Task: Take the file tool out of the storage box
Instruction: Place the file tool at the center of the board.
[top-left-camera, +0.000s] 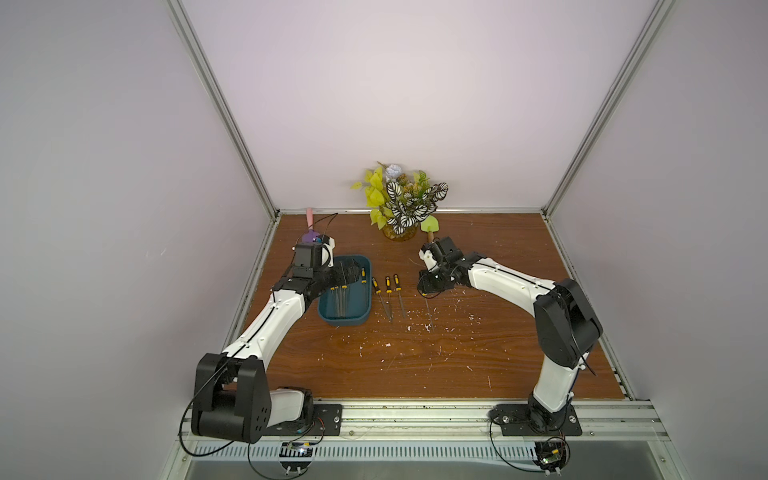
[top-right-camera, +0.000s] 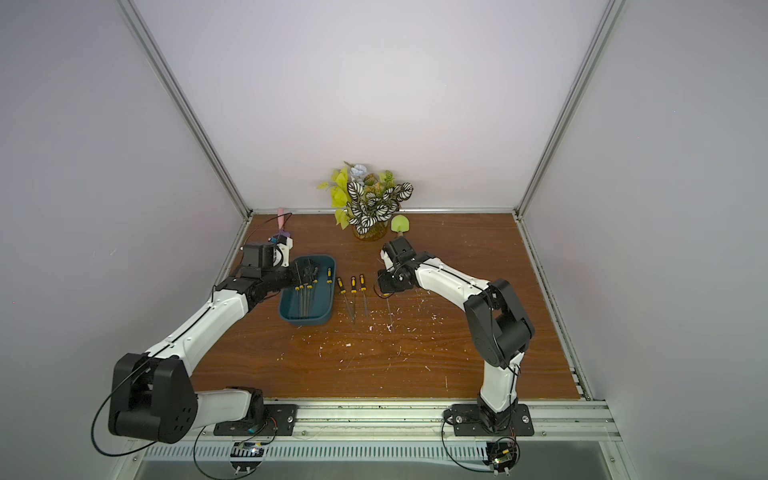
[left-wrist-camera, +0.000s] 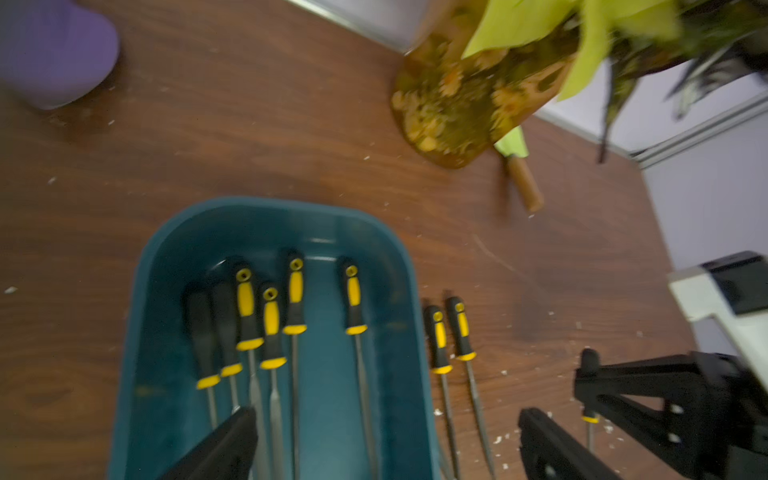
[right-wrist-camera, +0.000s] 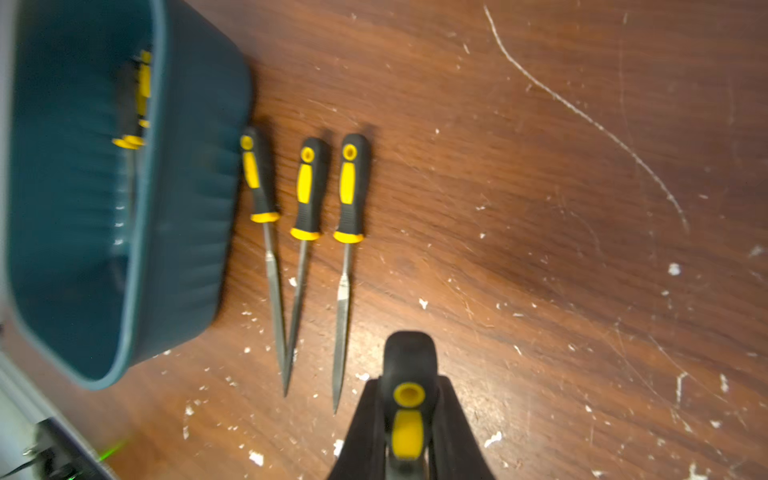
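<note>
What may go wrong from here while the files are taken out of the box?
1. In the left wrist view the left gripper, wide open, seems to straddle the storage box wall; coming down, a finger may hit the rim or the files on the table.
2. Five handles lie bunched in the box; it might pinch two.

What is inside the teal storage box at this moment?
Six yellow-and-black-handled files lie in the storage box. The open left gripper is over it; one finger covers some shafts, so their tips cannot be seen.
</note>
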